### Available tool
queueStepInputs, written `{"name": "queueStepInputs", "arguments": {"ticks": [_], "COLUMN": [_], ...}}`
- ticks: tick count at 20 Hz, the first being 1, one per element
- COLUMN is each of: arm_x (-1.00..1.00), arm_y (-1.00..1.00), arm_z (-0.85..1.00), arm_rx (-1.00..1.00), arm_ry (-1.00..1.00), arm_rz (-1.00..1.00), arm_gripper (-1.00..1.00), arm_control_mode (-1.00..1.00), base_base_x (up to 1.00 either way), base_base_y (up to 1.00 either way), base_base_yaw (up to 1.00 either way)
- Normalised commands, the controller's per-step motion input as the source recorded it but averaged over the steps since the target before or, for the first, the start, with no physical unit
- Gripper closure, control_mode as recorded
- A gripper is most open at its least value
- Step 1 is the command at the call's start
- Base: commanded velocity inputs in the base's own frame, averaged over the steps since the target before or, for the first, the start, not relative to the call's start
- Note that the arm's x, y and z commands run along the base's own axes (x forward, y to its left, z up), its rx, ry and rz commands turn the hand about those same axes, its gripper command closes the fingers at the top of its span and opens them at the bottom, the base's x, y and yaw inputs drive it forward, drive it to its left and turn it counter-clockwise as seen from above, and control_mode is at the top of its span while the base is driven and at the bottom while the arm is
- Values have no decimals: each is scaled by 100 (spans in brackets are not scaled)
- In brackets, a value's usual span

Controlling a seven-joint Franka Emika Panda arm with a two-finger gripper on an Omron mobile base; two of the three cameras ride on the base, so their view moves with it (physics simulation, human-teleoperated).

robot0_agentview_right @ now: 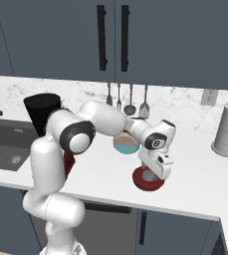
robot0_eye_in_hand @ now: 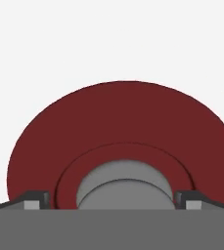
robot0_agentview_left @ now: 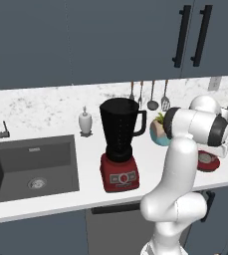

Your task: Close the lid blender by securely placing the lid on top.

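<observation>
The lid, likely light, rigid and smooth, lies flat near the counter's front edge and is best taken by its raised grey cap, which the open jaws straddle ungripped.

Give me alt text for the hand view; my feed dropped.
Close-up looking down on the red lid lying flat on a white counter, with its grey centre cap near the bottom of the frame. The claw straddles that cap, one dark fingertip on each side, jaws spread and not yet touching it.
</observation>
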Motion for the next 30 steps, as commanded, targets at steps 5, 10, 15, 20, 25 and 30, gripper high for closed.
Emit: {"name": "queueStepInputs", "arguments": {"ticks": [5,10,15,20,25,30], "arm_x": [-46,-76,-49,-2,0,-8], "arm_y": [39,33,32,50,58,32], "arm_z": [-97,-100,-100,-100,-97,-56], "arm_rx": [-4,0,0,-7,-13,-3], "arm_ry": [-14,-27,-19,0,6,3], "arm_rz": [0,0,0,1,4,3], "arm_gripper": [-100,100,100,100,100,100], "arm_control_mode": [-100,-100,-100,-100,-100,-100], "base_base_x": [0,0,0,0,0,0], "base_base_y": [0,0,0,0,0,0], "base_base_yaw": [0,0,0,0,0,0]}}
